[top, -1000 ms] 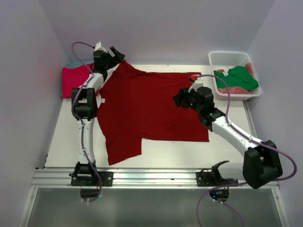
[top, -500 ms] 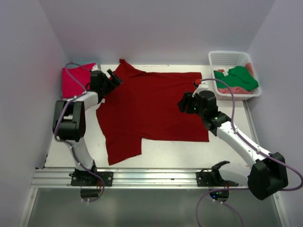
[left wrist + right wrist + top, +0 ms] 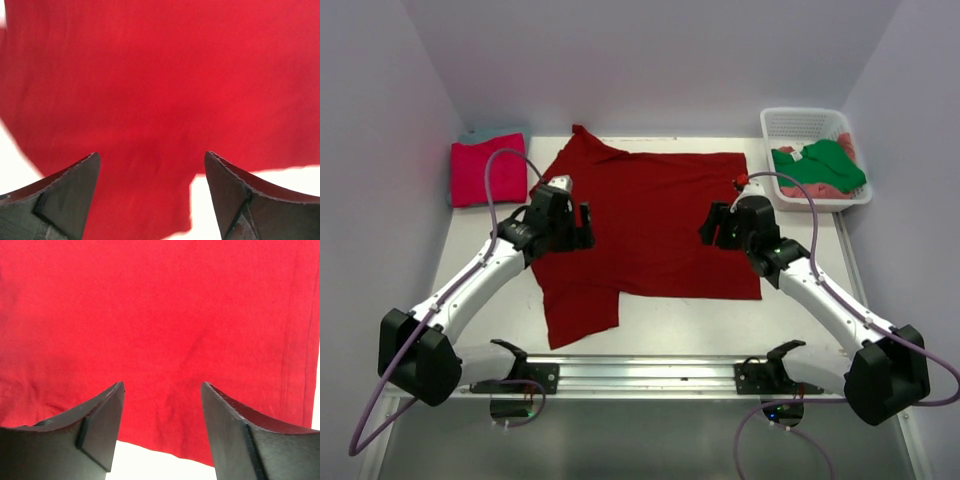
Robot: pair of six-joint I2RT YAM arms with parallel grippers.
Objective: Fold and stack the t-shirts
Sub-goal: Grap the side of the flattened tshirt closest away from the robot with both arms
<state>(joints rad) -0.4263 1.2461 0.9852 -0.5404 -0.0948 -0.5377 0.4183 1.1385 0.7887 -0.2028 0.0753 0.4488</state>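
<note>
Sprawling flat across the middle of the table, the dark red t-shirt is laid out with one sleeve poking toward 12 o'clock and the other toward 7. The left gripper is held over its 9 o'clock side, fingers spread wide, nothing pinched. Same deal for the right gripper at the 3 o'clock side: jaws apart, only red cloth seen below. A folded magenta-pink t-shirt is parked at 10 o'clock, a teal t-shirt peeking out behind it. The green t-shirt and salmon-pink t-shirt are heaped in the white basket at 2 o'clock.
</note>
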